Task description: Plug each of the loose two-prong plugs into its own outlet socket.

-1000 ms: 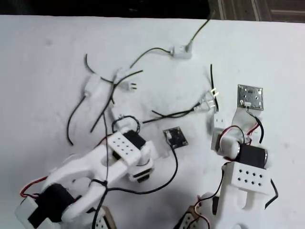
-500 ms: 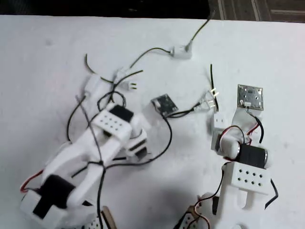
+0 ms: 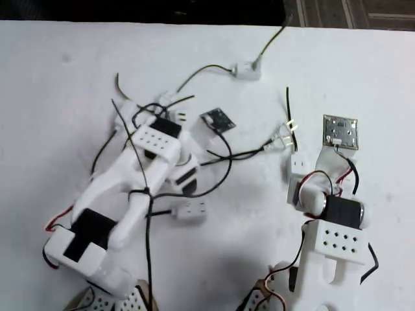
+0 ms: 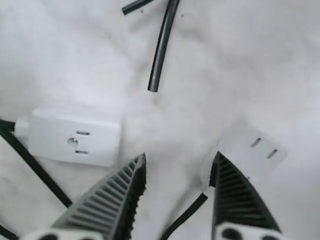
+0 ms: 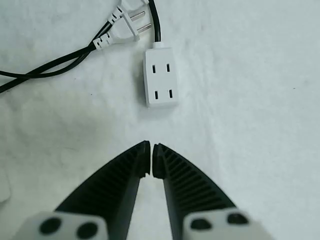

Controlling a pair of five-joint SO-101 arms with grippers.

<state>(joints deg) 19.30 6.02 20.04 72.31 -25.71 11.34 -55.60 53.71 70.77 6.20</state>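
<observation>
White desk (image 3: 58,71) carries everything. The white left arm (image 3: 130,188) stretches from seven o'clock toward the centre. Its grey ribbed end effector (image 4: 177,170) is released, jaws wide apart over a white single-outlet socket (image 4: 70,140). The white right arm (image 3: 331,223) sits at five o'clock. Its black ribbed end effector (image 5: 151,160) is clenched on nothing, facing a white double-outlet socket block (image 5: 161,77). A white two-prong plug on black cord (image 5: 125,30) lies loose at eleven o'clock of that block.
</observation>
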